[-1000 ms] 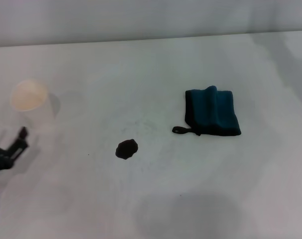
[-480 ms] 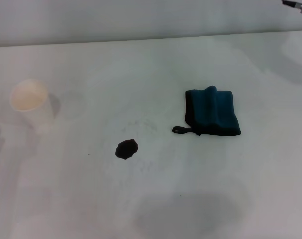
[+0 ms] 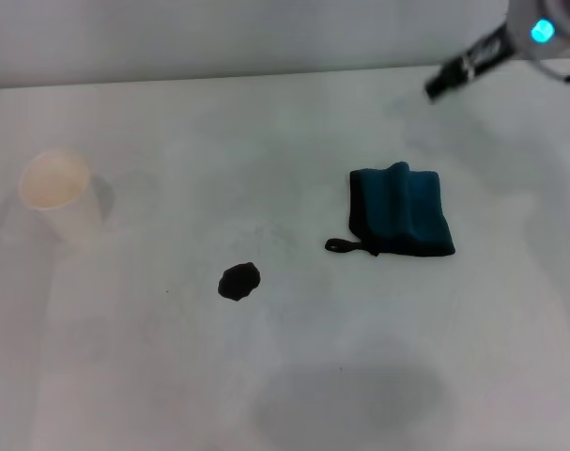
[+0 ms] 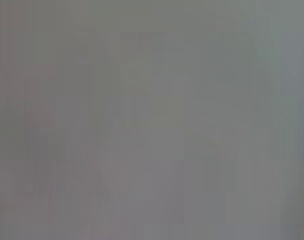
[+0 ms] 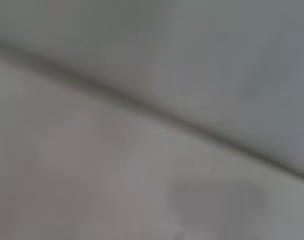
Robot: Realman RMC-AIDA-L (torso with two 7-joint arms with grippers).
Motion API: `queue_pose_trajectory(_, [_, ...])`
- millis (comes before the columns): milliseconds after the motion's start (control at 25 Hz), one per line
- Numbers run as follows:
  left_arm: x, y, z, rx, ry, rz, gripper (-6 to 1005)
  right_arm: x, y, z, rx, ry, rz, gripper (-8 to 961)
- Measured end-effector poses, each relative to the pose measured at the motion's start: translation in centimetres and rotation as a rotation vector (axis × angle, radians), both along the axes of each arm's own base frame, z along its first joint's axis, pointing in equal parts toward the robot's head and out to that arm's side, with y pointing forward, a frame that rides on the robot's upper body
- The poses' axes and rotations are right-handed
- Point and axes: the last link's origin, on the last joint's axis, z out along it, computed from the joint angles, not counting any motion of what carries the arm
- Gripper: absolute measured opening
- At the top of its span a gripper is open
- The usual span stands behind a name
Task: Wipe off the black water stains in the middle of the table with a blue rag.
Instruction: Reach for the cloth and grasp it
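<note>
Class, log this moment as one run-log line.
right gripper: above far right | blue rag: untouched | black water stains: unwiped | left gripper: unseen

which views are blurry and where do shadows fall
Head view: sharp; a broad soft shadow lies on the white matte table nearest the robot, below the small black stain. Left wrist view: a featureless grey blur. Right wrist view: blurred, only a dark diagonal line shows.

A bare test setup, most like a lab: a plain white counter (image 3: 294,376) against a blank grey wall (image 3: 219,38), holding only a paper cup (image 3: 57,193), a rag (image 3: 402,211) and one black stain (image 3: 238,281), with a robot arm (image 3: 510,42) overhead.
</note>
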Motion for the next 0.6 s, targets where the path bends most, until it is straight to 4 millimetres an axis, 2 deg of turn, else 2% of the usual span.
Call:
queue_pose_trajectory(120, [0.2,0.7,0.7,0.035,-0.013,0.001,876,-1.3,-1.5,-3.4,-0.118,-0.181,-0.031,781])
queue_pose_trajectory(280, [0.4,1.3,1.1,0.063,-0.025,0.002,876,-2.6,-2.6,-6.8,-0.158,-0.197,-0.046,780])
queue_pose_trajectory(440, [0.4,1.4,1.2,0.067,-0.025,-0.002,875,-2.9,-2.7,-7.9,-0.148,-0.013,-0.086,779])
queue_pose_trajectory(600, [0.4,1.4,1.3,0.067,-0.024,-0.001,875,-0.2,-3.1,-8.0,-0.132,0.122,-0.214,779])
